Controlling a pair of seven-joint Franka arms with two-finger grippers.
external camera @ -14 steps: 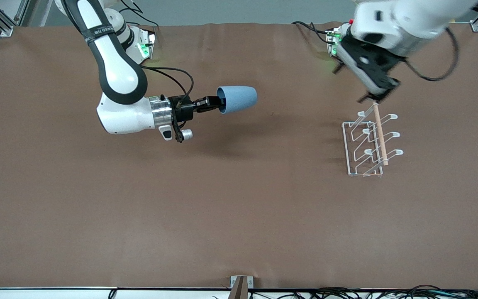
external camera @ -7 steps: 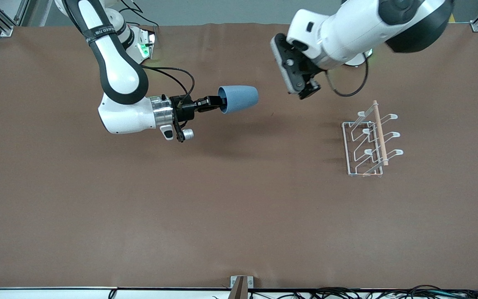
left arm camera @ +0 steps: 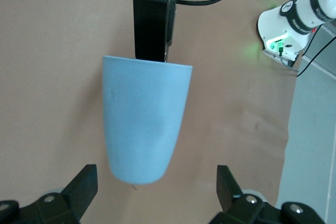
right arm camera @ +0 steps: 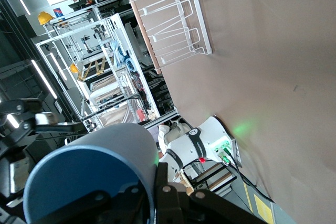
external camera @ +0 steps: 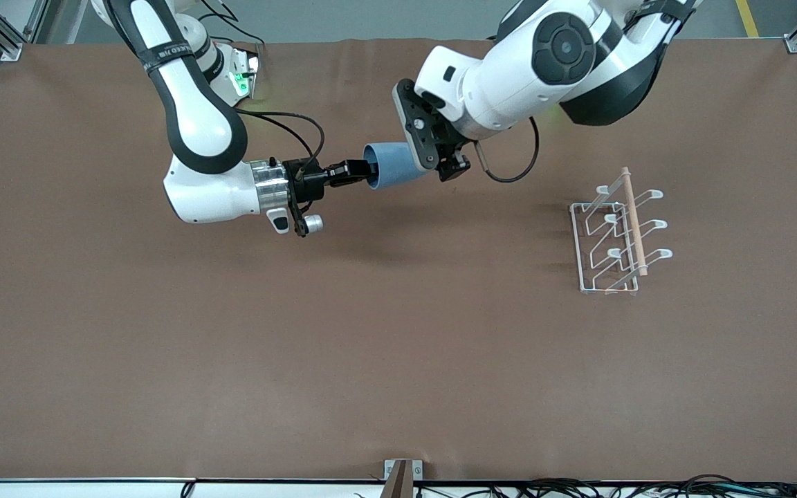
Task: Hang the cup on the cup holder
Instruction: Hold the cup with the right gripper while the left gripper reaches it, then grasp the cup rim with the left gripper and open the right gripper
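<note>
While the right tool (external camera: 360, 172) stayed clamped on the rim of the cup (external camera: 391, 164), one finger inside the mouth and one outside, the light-blue tumbler hung on its side in the air above the brown table (external camera: 398, 346), its closed bottom pointing toward the cup holder (external camera: 616, 235). In the right wrist view the cup (right arm camera: 97, 174) showed its darker blue inside just above the black fingers (right arm camera: 173, 200). The left tool (external camera: 440, 155) had swung in from the cup holder's end of the table and hovered at the cup's closed end, fingers spread apart; in the left wrist view its two fingertips (left arm camera: 79, 190) flanked the base of the cup (left arm camera: 144, 119) without touching it. The cup holder, a white wire rack with a light wooden rod along its top, stood on the table well apart from the cup, toward the left arm's end.
</note>
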